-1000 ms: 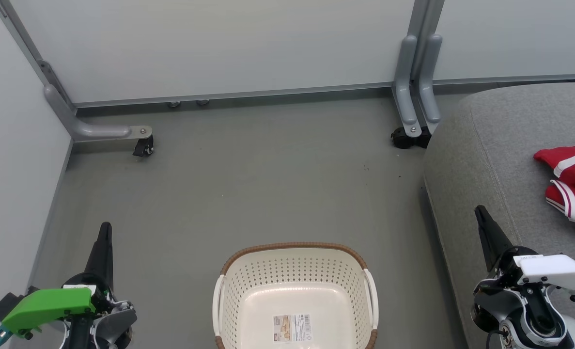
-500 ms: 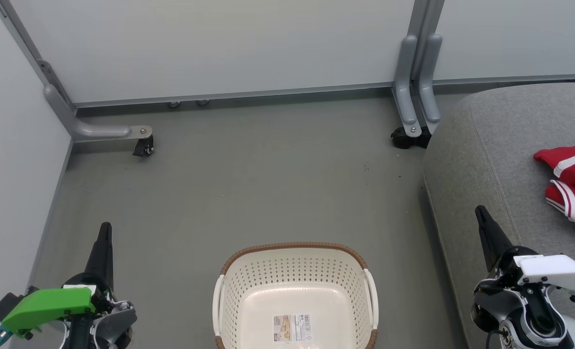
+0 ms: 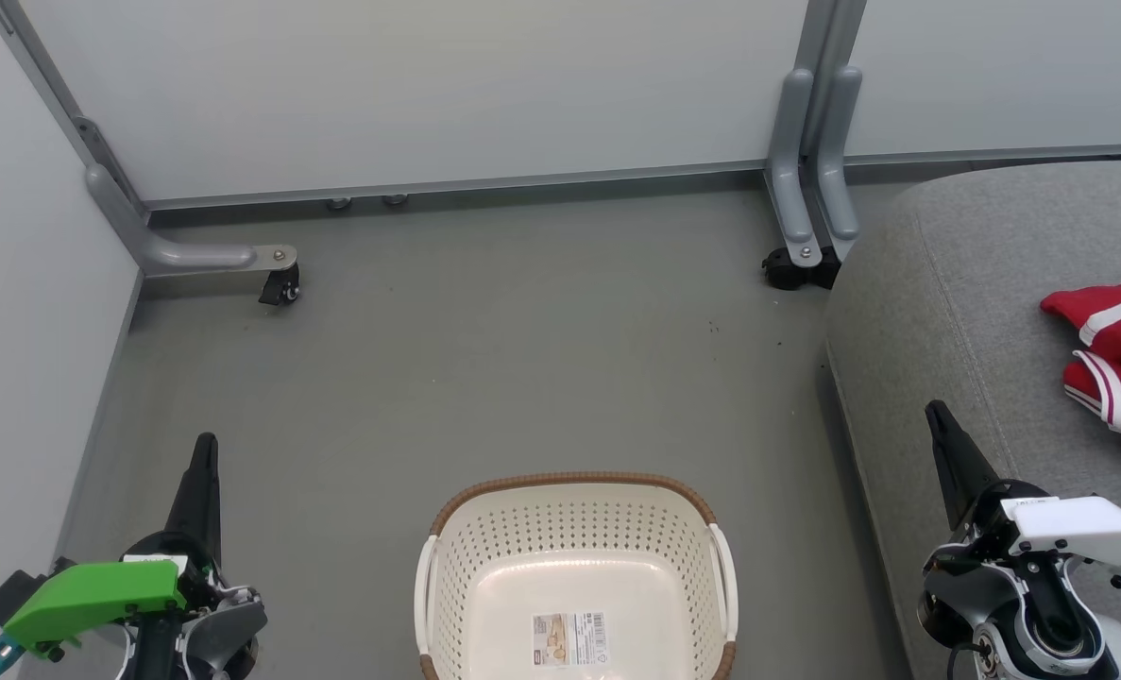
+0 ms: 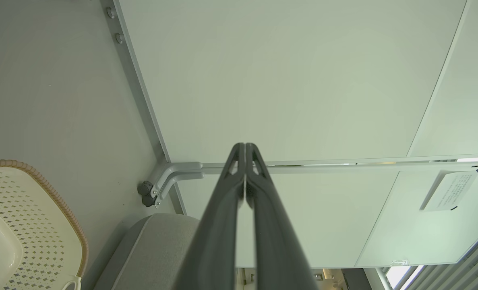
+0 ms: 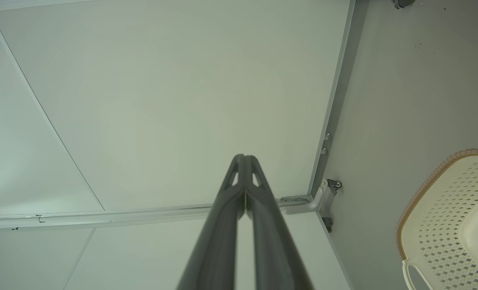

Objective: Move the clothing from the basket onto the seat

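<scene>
Cream-white perforated plastic laundry basket with a brown woven-look rim sits on the grey floor at 6 o'clock in the head view. Its bare bottom shows, carrying a label sticker. Two bright red fabric garments with white stripe trim lie bunched together at 3 o'clock on the large grey upholstered seat cushion, cut by the frame edge, well apart from the basket. Left gripper is at 8 o'clock in the head view, its fingers pointing to 12, clenched on nothing. The left wrist view shows the left gripper's fingertips pressed together, with the basket at 8 o'clock and a corner of the seat at 7 o'clock. Right gripper is at 4 o'clock in the head view, over the seat's near edge, also clenched and holding nothing. The right wrist view shows the right gripper's tips meeting, with the basket at 4 o'clock. From the right gripper the garments are near, at about 2 o'clock, not touching. From the left gripper they are far off at 3 o'clock. Pale partition panels on black caster wheels stand across 12 o'clock.
</scene>
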### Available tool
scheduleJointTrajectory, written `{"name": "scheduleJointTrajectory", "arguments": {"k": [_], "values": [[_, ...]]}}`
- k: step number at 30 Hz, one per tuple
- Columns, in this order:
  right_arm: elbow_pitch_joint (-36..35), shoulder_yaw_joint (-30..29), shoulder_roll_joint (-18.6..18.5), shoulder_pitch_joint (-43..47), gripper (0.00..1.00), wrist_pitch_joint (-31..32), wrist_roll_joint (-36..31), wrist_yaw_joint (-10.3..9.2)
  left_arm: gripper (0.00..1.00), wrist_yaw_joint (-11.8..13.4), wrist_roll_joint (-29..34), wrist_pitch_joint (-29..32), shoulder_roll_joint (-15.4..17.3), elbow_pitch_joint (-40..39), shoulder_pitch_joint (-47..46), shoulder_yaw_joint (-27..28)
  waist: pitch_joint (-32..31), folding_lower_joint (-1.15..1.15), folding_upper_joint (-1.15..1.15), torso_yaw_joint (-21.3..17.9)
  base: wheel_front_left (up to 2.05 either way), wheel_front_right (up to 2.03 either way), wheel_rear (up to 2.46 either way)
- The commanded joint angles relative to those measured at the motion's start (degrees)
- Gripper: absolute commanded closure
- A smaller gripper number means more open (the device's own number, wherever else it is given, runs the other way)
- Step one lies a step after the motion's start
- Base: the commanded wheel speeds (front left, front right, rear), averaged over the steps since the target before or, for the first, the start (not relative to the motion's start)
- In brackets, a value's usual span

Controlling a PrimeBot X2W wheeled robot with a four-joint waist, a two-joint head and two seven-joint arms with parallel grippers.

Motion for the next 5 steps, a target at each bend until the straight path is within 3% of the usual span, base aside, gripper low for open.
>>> {"name": "scheduleJointTrajectory", "arguments": {"k": [1, 5], "values": [[0.12, -0.19, 0.03, -0.45, 1.00, 0.19, -0.33, 0.02, 1.00, -0.26, -0.12, 0.21, -0.01, -0.10, -0.61, 0.12, 0.00, 0.00, 0.00, 0.00, 0.00, 0.00, 0.00], [0.12, -0.26, 0.08, -0.46, 1.00, 0.24, -0.37, 0.02, 1.00, -0.26, -0.12, 0.20, -0.01, -0.10, -0.61, 0.12, 0.00, 0.00, 0.00, 0.00, 0.00, 0.00, 0.00]]}}
